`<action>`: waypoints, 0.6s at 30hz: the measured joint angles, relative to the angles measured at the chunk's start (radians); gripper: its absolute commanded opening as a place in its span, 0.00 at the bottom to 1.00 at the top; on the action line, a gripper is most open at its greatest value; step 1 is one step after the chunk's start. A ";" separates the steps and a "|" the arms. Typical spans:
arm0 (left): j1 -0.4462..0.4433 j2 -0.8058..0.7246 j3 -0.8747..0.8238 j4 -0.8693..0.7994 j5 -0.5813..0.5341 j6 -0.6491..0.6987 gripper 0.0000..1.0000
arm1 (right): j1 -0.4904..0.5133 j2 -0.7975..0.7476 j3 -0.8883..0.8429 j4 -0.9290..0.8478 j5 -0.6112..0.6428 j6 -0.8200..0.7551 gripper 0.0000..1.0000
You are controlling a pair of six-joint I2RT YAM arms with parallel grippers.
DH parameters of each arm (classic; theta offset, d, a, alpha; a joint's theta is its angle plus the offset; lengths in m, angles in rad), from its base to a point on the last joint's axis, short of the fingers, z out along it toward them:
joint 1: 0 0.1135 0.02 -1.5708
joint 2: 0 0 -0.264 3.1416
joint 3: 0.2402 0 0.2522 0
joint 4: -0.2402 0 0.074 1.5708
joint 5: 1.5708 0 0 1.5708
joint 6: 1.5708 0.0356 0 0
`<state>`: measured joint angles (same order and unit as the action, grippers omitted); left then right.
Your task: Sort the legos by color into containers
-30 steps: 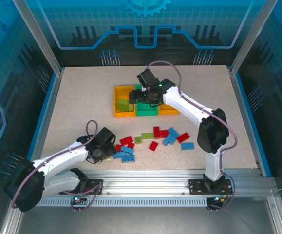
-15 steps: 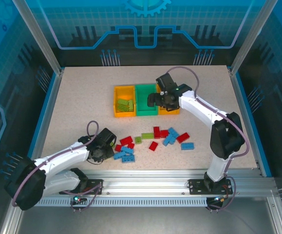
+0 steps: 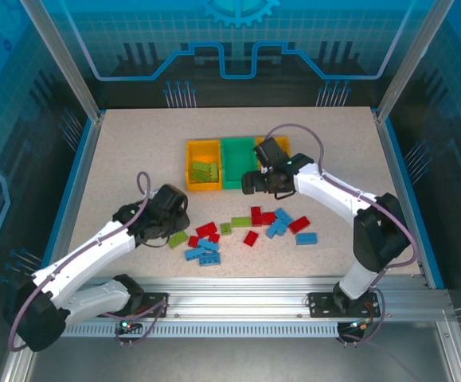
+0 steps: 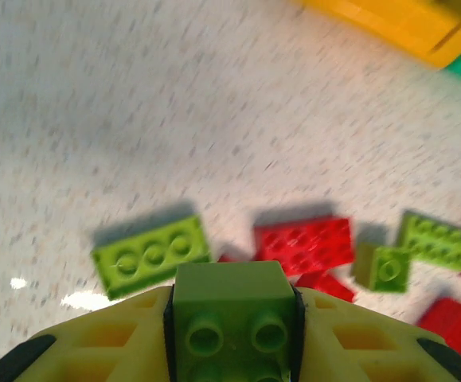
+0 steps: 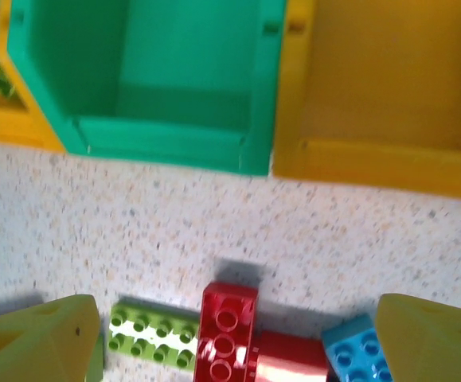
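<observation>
My left gripper (image 4: 232,374) is shut on a lime green lego (image 4: 232,306), lifted above the table left of the pile (image 3: 246,227). Below it lie another green lego (image 4: 152,255) and a red one (image 4: 303,245). The containers stand in a row: a left orange-yellow bin (image 3: 192,163) with green legos in it, a green middle bin (image 3: 238,163), and a right orange-yellow bin (image 3: 282,143) partly behind my right arm. My right gripper (image 5: 234,342) hangs open and empty just in front of the bins, over a red lego (image 5: 228,330), a green one (image 5: 152,346) and a blue one (image 5: 357,354).
Red, blue and green legos lie scattered in a band (image 3: 282,224) across the near middle of the table. In the right wrist view the green bin's (image 5: 174,139) and the yellow bin's (image 5: 373,163) insides look bare.
My left gripper has shut on a green lego and lifted toward the bins. My right arm has swung from over the bins down to their front edge.
</observation>
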<state>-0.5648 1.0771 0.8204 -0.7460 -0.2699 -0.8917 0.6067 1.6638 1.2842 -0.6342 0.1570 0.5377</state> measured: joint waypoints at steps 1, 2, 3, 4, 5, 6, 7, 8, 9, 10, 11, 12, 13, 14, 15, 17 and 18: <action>0.022 0.038 0.037 0.011 0.001 0.026 0.38 | 0.016 -0.010 -0.016 0.000 0.001 0.002 0.91; 0.041 0.080 0.074 0.025 0.002 0.053 0.37 | 0.031 -0.020 -0.032 0.000 0.001 0.006 0.91; 0.055 0.121 0.108 0.040 0.003 0.077 0.37 | 0.042 -0.027 -0.044 0.000 0.001 0.012 0.91; 0.069 0.168 0.146 0.053 0.005 0.105 0.37 | 0.055 -0.037 -0.060 0.001 0.001 0.022 0.91; 0.082 0.219 0.188 0.068 0.006 0.135 0.37 | 0.066 -0.043 -0.074 0.001 0.001 0.033 0.90; 0.092 0.261 0.223 0.079 0.012 0.155 0.37 | 0.076 -0.049 -0.087 0.003 0.001 0.043 0.90; 0.102 0.317 0.271 0.093 0.021 0.184 0.37 | 0.086 -0.053 -0.099 0.007 0.000 0.056 0.90; 0.114 0.373 0.320 0.104 0.033 0.209 0.37 | 0.099 -0.055 -0.109 0.013 0.000 0.069 0.90; 0.122 0.417 0.360 0.116 0.042 0.226 0.37 | 0.112 -0.055 -0.114 0.018 0.000 0.081 0.89; 0.133 0.468 0.408 0.126 0.051 0.248 0.37 | 0.132 -0.053 -0.118 0.022 0.000 0.093 0.89; 0.142 0.516 0.452 0.135 0.060 0.269 0.38 | 0.152 -0.051 -0.118 0.023 0.000 0.103 0.89; 0.150 0.557 0.492 0.143 0.067 0.286 0.38 | 0.174 -0.047 -0.115 0.024 0.001 0.114 0.88; 0.159 0.603 0.538 0.146 0.075 0.305 0.38 | 0.198 -0.036 -0.107 0.023 0.002 0.121 0.86; 0.167 0.642 0.575 0.150 0.083 0.321 0.38 | 0.222 -0.019 -0.095 0.021 0.005 0.131 0.84; 0.174 0.678 0.610 0.151 0.089 0.336 0.39 | 0.241 0.000 -0.082 0.020 0.009 0.140 0.82; 0.187 0.744 0.671 0.153 0.104 0.364 0.41 | 0.278 0.047 -0.053 0.014 0.014 0.158 0.77; 0.191 0.771 0.694 0.153 0.111 0.373 0.42 | 0.290 0.065 -0.043 0.010 0.018 0.169 0.76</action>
<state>-0.3737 1.8477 1.5146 -0.5926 -0.1593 -0.5186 0.8970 1.7290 1.2411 -0.6243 0.1745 0.7063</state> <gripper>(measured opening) 0.402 0.787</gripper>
